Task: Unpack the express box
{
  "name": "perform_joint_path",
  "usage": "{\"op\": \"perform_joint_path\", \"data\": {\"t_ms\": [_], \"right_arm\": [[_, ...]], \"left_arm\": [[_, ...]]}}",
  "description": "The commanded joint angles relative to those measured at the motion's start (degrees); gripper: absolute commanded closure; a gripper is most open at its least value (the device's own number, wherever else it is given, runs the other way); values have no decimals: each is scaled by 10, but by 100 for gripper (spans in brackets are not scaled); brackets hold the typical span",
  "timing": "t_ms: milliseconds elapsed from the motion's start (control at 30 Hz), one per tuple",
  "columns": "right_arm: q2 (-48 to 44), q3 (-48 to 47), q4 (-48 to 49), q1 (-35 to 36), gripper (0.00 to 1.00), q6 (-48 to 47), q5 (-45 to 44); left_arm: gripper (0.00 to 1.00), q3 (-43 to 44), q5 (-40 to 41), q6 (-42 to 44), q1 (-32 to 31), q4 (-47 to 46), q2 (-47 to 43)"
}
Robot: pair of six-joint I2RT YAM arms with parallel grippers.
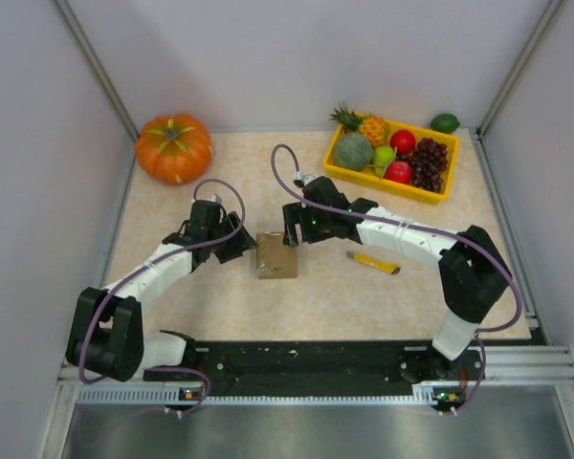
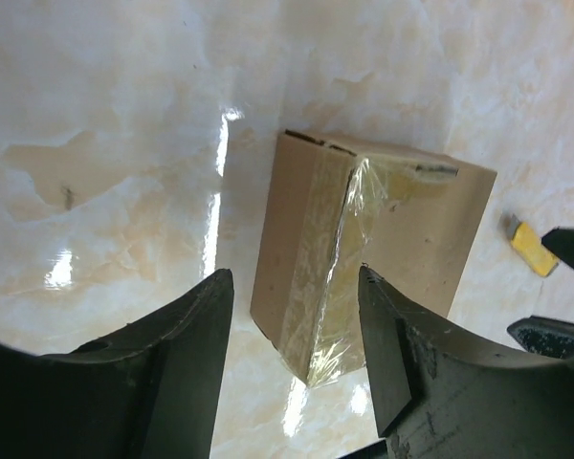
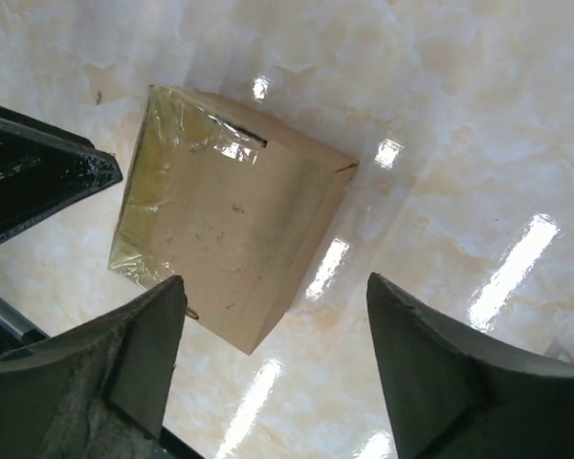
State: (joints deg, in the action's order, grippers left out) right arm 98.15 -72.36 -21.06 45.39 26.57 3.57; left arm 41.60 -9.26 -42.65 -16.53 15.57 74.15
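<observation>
Top external view puts the express box [image 1: 276, 255] mid-surface [image 1: 364, 296], taped shut (clear tape wraps its seam). We should brace one side and peel that tape before lifting flaps. Our left gripper [image 1: 239, 246] sits just beside its left face and our right gripper [image 1: 293, 232] just behind it. Both gape wide, holding nothing.

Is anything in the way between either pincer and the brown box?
Nothing visible. The left pincer and right pincer hang open on either side of the express box; the yellow cutter lies off to the right.
</observation>
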Motion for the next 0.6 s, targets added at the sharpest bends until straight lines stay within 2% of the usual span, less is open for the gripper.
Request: {"op": "perform_joint_path", "data": {"t_ms": [0,167,567], "right_arm": [[17,4,10,13,23,-27,-12],[29,9,46,15,16,-22,12],[66,3,81,17,15,0,52]], "left_arm": [[42,-20,-68,22,5,-62,3],[51,-31,-99,37,7,-98,14],[65,-25,-84,78,9,-82,35]]}}
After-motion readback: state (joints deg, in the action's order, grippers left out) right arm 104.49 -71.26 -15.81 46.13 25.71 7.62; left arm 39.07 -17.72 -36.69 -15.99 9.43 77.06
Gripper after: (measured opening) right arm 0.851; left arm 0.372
